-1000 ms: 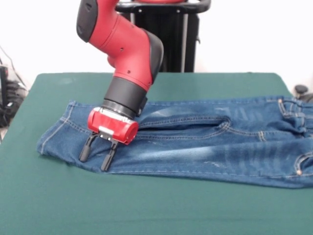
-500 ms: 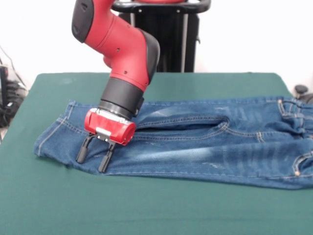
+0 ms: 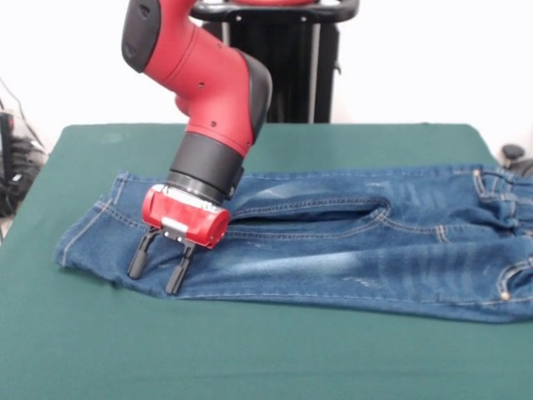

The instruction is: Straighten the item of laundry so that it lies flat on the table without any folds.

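Gripper (image 3: 154,272) set down on the left leg end of the jeans (image 3: 333,242), fingers spread.

The jeans lie lengthwise across the middle of the green table (image 3: 250,350), leg ends at the left of the frame and the waistband running off the right edge. Both legs lie side by side, with a dark seam fold between them near the centre and pale faded patches on the nearer leg. The hem at the far left lies slightly rumpled. The red and black arm (image 3: 208,92) comes down from the upper left, and its red wrist block sits just above the cloth. The two black fingers (image 3: 136,265) point down and toward the lower left, held apart with a clear gap between them, their tips on the denim near its lower edge, with no cloth pinched between them.
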Robot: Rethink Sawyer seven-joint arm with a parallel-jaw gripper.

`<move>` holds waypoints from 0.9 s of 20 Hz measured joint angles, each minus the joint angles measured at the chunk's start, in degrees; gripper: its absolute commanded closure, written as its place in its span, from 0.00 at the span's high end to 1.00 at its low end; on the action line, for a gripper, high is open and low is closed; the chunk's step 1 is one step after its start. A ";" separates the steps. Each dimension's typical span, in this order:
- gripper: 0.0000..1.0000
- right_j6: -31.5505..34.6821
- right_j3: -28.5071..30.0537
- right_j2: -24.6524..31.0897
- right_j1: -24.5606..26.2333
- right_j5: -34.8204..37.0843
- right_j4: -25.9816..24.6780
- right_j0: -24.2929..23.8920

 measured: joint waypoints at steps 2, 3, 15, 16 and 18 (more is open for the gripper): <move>1.00 0.00 -0.25 -0.60 0.52 -0.05 0.29 0.31; 1.00 0.00 -0.42 -1.05 0.93 -0.16 0.67 0.51; 1.00 0.01 -1.66 -5.19 4.56 -0.86 3.99 2.51; 1.00 0.01 -1.79 -5.43 4.81 -0.88 4.01 2.59; 1.00 0.01 -1.97 -5.82 5.05 -0.86 4.01 2.72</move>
